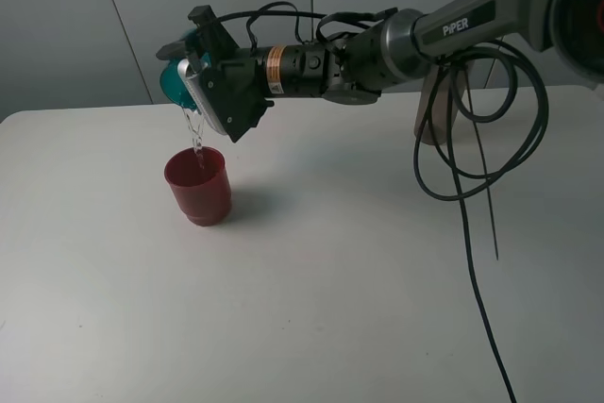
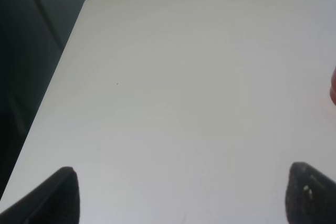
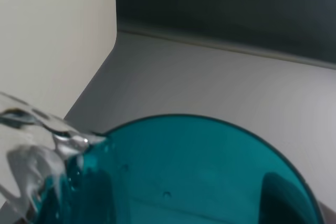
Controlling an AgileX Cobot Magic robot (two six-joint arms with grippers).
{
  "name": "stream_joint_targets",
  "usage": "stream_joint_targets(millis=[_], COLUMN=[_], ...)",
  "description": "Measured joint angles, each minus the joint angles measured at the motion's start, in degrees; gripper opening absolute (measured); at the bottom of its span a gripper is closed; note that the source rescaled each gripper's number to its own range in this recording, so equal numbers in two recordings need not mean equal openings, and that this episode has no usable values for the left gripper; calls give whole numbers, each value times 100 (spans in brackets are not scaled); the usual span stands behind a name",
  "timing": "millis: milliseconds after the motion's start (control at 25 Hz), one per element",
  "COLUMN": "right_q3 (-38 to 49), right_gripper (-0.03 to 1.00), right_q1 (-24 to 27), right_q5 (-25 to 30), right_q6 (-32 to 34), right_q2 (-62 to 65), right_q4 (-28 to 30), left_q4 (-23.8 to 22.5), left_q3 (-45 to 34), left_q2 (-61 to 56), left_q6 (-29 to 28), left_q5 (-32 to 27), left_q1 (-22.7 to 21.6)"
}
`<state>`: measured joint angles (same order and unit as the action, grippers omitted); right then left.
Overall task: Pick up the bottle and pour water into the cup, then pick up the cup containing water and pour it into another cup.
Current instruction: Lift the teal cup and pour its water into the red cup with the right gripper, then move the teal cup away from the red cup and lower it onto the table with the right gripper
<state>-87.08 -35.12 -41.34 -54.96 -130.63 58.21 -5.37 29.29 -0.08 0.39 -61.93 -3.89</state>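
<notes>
Two cups are being used: one teal cup (image 1: 176, 82), clamped in the right gripper (image 1: 203, 92), is being emptied into one red cup (image 1: 198, 187) while the left gripper (image 2: 181, 195) is being held apart

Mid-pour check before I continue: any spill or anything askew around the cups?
Nothing stands out. The right gripper holds the teal cup tipped over the upright red cup, and the water stream falls inside its rim. No puddle shows on the table.

Your right arm (image 1: 444, 30) is grey metal with white "PIPER" lettering on its upper link. Its wrist section (image 1: 297, 68) is black, ringed by an orange-and-gold label band. Black cables (image 1: 472, 139) loop loosely off the arm and trail downward.
</notes>
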Motion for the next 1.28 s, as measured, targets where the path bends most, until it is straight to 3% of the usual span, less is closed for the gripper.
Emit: stream_joint_targets(millis=[800,1000,1120,1280], right_q3=[-3,-3,-3,-3], right_gripper=[8,8,8,8], right_q1=[-94,-94,-94,-94], right_q5=[-237,-237,-237,-237], right_q6=[-1178,-1193,-619,1244], right_q2=[0,0,0,0], right_q4=[-37,-37,-37,-37], left_q4=[0,0,0,0], left_q3=[0,0,0,0], left_q2=[0,0,0,0], left_q6=[0,0,0,0], left_q5=[0,0,0,0], left_q1=[0,0,0,0])
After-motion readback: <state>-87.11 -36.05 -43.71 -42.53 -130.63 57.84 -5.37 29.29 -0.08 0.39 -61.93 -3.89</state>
